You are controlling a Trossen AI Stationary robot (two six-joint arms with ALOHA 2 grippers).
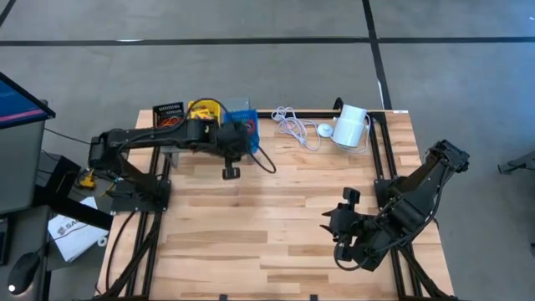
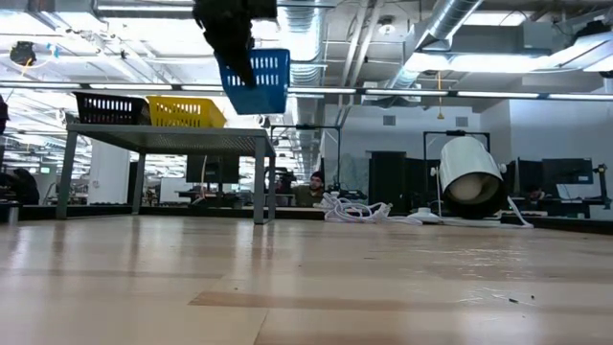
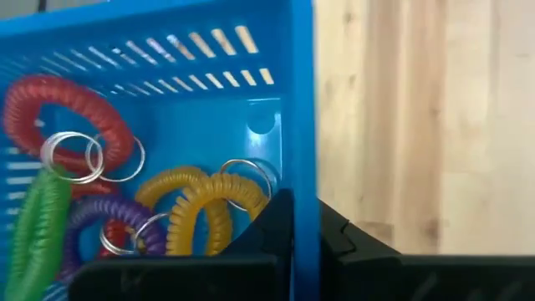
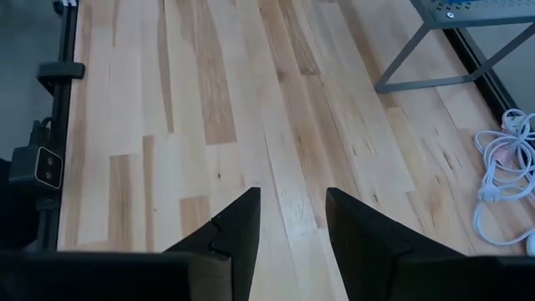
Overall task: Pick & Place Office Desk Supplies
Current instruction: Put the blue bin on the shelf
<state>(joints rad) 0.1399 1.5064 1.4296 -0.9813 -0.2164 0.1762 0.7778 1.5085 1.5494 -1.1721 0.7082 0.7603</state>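
Your left end effector (image 3: 305, 242) is clamped on the wall of the blue bin (image 2: 257, 80), one finger inside and one outside, and in the low view the bin hangs tilted in the air, clear of the grey perforated stand (image 2: 168, 139). From above, the blue bin (image 1: 243, 130) sits at the far left of the bench (image 1: 276, 226), just right of the yellow bin (image 1: 206, 109), with the black bin (image 1: 169, 111) further left. The yellow and black bins rest side by side on top of the stand. Inside the blue bin you can see coiled loops: a red one (image 3: 71, 113), a green one (image 3: 38, 221), a purple one (image 3: 96, 221) and two orange-yellow ones (image 3: 209, 209), several carrying small metal rings. Your right end effector (image 4: 291, 219) hovers over bare wood at the near right of the bench, its fingers apart with nothing between them. At the far right lie the white cable (image 1: 292, 125) and the white cylinder (image 1: 351, 125), close to each other and well apart from both arms.
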